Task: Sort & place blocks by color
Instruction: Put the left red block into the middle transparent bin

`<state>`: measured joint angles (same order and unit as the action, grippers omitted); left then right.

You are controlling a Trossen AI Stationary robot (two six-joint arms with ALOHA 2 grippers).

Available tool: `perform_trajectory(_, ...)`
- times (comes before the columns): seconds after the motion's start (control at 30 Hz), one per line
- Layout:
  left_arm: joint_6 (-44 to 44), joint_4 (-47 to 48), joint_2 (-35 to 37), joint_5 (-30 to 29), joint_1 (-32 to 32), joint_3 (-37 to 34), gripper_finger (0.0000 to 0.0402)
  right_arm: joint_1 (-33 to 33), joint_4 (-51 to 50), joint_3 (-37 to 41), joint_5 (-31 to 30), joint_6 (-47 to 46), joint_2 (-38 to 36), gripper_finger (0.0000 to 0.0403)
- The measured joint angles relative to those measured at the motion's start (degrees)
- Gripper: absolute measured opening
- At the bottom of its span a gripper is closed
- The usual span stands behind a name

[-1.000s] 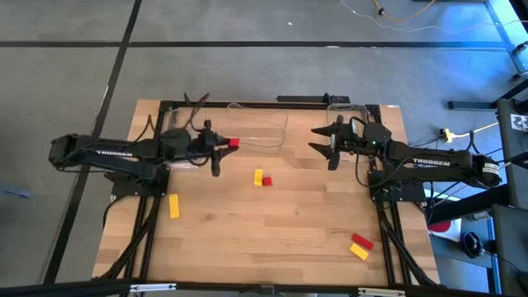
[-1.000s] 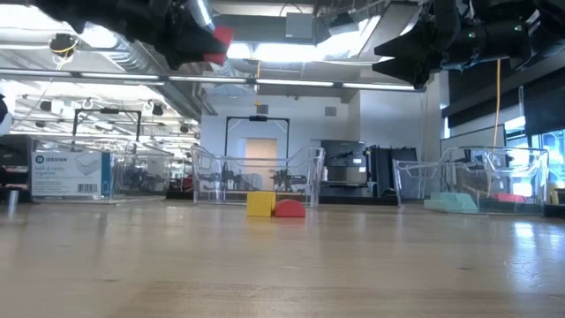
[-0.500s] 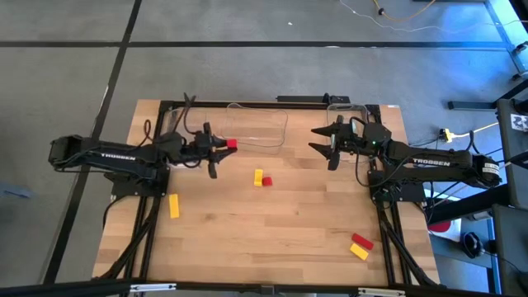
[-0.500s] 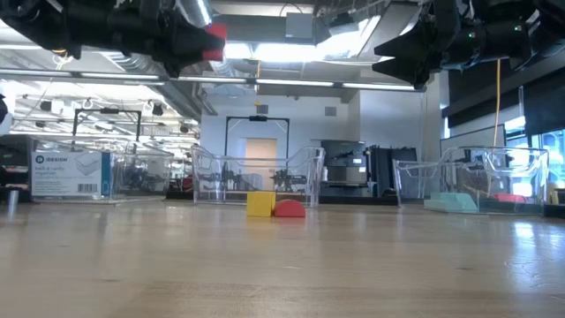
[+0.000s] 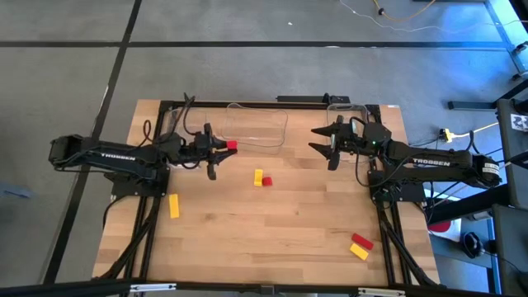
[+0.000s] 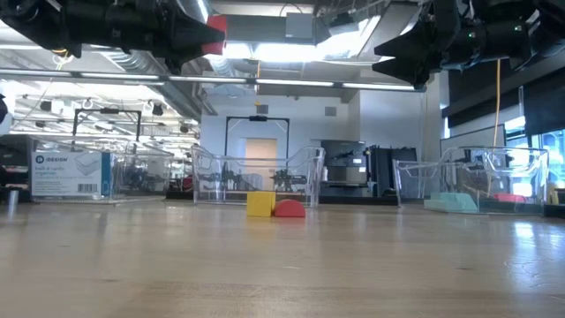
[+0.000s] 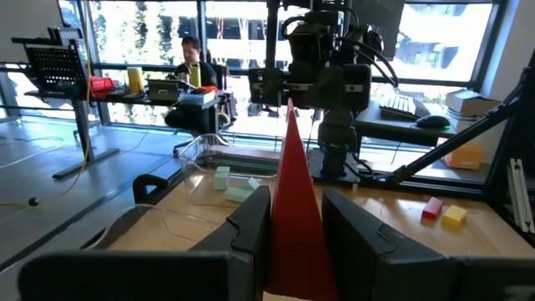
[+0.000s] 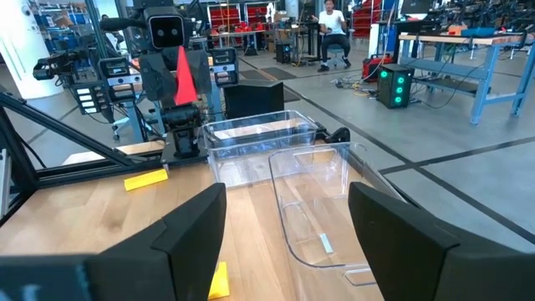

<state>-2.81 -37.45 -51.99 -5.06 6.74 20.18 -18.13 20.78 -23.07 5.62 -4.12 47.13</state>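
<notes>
A red block [image 5: 232,145] sticks out of my left gripper [image 5: 221,148], which is shut on it high above the table's far left, near the middle clear bin [image 5: 257,129]. My right gripper [image 5: 323,143] hangs open and holds nothing at the far right, beside another clear bin [image 5: 346,107]. Lying on the table are a yellow block [image 5: 258,176] touching a red block [image 5: 266,181] at the centre, a yellow block [image 5: 173,205] at the left, and a red block [image 5: 361,241] beside a yellow block [image 5: 358,252] near the right front. My left gripper pinches the red block's near end [image 7: 292,238] between its two fingers [image 7: 251,226]. The fingers come nearly level from the table's left and lie along the block. The block's free end [image 6: 214,34] juts past the fingertips toward the right arm, lifted clear of the table.
Teal blocks [image 6: 455,202] and a red block [image 6: 508,198] lie in the right-hand bin [image 6: 468,181]. A third clear bin [image 5: 173,124] stands behind the left arm. A box [image 6: 69,172] stands off the table's left. People sit in the room beyond.
My left gripper has tipped its fingers upward to about level and risen slightly, still shut on the red block, which stays high above the table.
</notes>
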Motion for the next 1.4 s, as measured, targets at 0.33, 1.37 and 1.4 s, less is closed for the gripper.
perform_trajectory(0.33,-0.48,0.00,0.00,0.09,0.00,0.00,0.0080,0.00,0.00,0.00,-0.01,0.43,0.00,0.0255)
perform_trajectory(1.37,-1.27,0.04,0.00,0.27,-0.02,0.00,0.0080,0.00,-0.02,0.00,-0.02,1.38,0.00,0.0255)
perform_trajectory(1.4,-1.29,0.04,0.00,0.27,-0.02,0.00,0.0080,0.00,-0.02,0.00,-0.01,1.38,0.00,0.0255)
